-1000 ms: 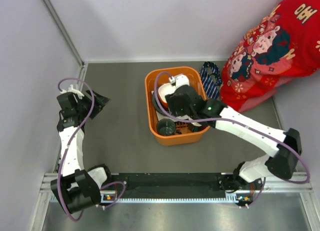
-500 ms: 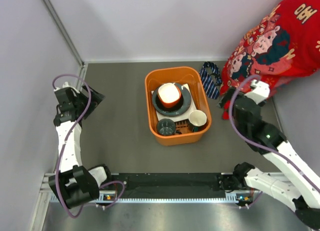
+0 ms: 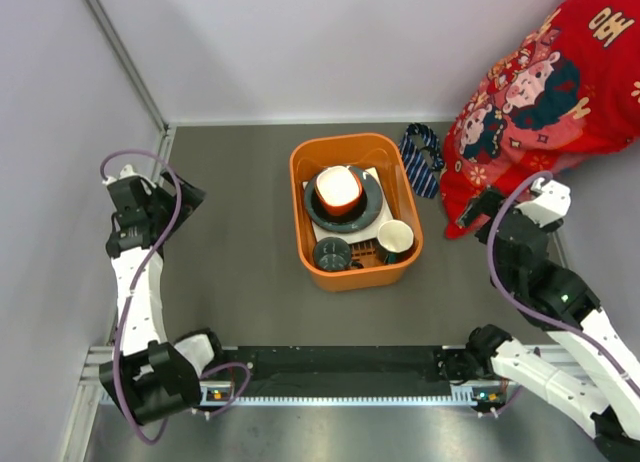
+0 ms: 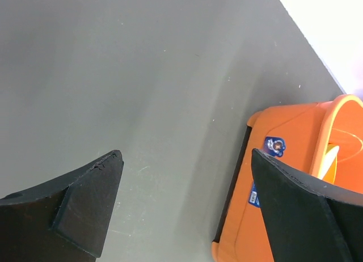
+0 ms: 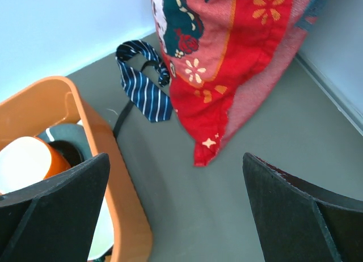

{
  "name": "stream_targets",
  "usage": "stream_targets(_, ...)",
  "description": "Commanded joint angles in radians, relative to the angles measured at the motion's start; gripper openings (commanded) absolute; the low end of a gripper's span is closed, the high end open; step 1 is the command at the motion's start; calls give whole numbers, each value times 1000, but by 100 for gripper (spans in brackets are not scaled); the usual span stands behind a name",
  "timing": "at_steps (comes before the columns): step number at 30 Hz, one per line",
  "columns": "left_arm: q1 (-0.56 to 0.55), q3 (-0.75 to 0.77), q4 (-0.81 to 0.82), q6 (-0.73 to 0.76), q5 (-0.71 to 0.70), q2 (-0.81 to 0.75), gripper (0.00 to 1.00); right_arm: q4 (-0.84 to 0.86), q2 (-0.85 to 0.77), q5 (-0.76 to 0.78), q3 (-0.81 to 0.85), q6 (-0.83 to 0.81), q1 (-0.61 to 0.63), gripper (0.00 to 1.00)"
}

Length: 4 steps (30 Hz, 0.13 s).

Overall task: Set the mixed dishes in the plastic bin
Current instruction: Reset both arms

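Note:
The orange plastic bin (image 3: 300, 172) stands mid-table. In it the orange bowl (image 3: 338, 189) sits on the blue-grey plate (image 3: 370, 208), which lies on the white square plate (image 3: 352, 231). The dark teal cup (image 3: 331, 253) and the cream mug (image 3: 395, 237) stand at the bin's near end. My left gripper (image 3: 188, 195) is open and empty, left of the bin; its view shows the bin's wall (image 4: 283, 182). My right gripper (image 3: 478, 208) is open and empty, right of the bin; its view shows the bin (image 5: 122, 205) and bowl (image 5: 28, 163).
A striped blue necktie (image 3: 420, 160) lies right of the bin, also in the right wrist view (image 5: 144, 83). A red patterned cloth (image 3: 540, 92) fills the far right corner. Grey walls bound the table at the left and back.
My right arm has drawn back from over the bin to the right side, baring the dishes. My left gripper has shifted slightly left.

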Motion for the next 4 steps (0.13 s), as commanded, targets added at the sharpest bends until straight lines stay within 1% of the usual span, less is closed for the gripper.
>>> stream_targets(1, -1, 37, -12, 22, -25, -19, 99, -52, -32, -5, -2, 21, -6, 99)
stream_targets(4, -3, 43, -25, 24, -35, -17, 99, -62, -32, -14, 1, 24, -6, 99)
